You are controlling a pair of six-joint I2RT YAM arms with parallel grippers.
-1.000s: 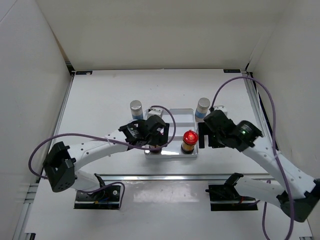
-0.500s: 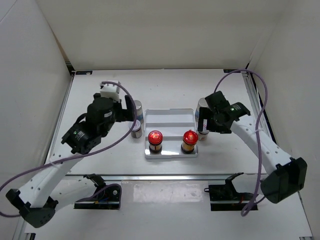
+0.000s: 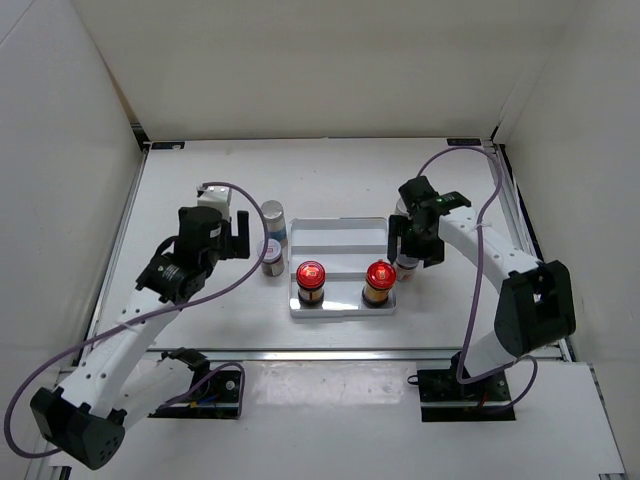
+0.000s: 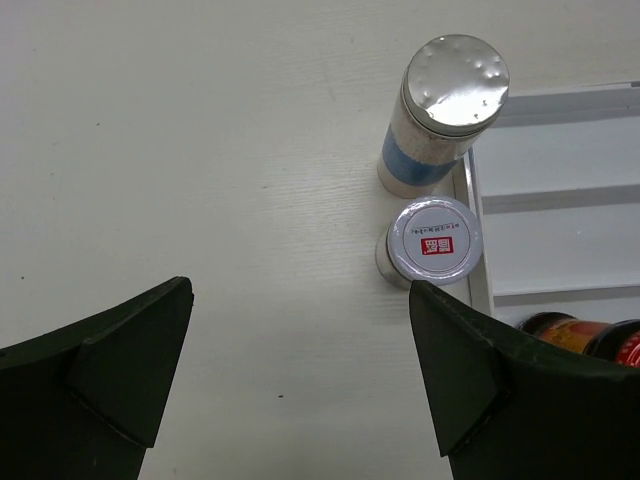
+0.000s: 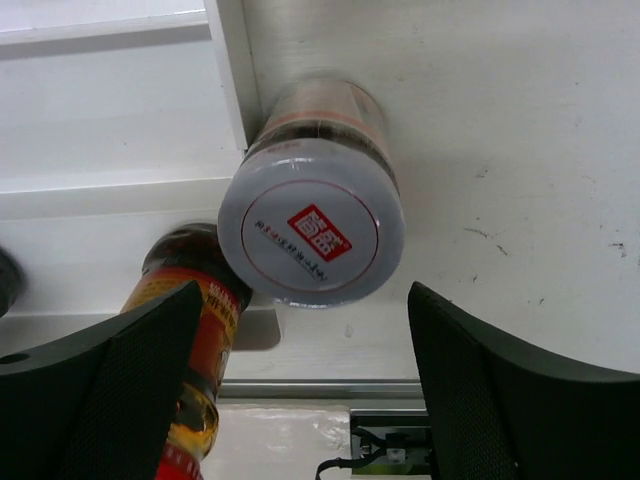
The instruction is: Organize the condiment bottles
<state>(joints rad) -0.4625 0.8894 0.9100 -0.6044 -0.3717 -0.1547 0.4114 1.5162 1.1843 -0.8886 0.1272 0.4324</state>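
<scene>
Two red-capped amber bottles (image 3: pixel 310 272) (image 3: pixel 378 272) stand in the front row of the white tray (image 3: pixel 340 235). Left of the tray are a silver-capped bottle (image 3: pixel 272 214) (image 4: pixel 455 85) and a white-lidded jar (image 3: pixel 271 252) (image 4: pixel 433 240). My left gripper (image 3: pixel 240 238) (image 4: pixel 298 300) hangs open just left of them, holding nothing. My right gripper (image 3: pixel 408 246) (image 5: pixel 305 300) is open above another white-lidded jar (image 5: pixel 312 235) by the tray's right edge, jaws on either side of it, not touching. A red-capped bottle (image 5: pixel 190 370) is close to its left finger.
The right arm hides most of what stands behind the right jar in the top view. The tray's steps (image 4: pixel 560 200) (image 5: pixel 120 130) behind the red-capped bottles hold nothing. White walls close in the table; a metal rail (image 3: pixel 330 352) runs along its near edge.
Both grippers have left the tray's front. The left one swung back left, leaving a red-capped bottle in the tray. The right one moved over the jar on the right and its jaws narrowed.
</scene>
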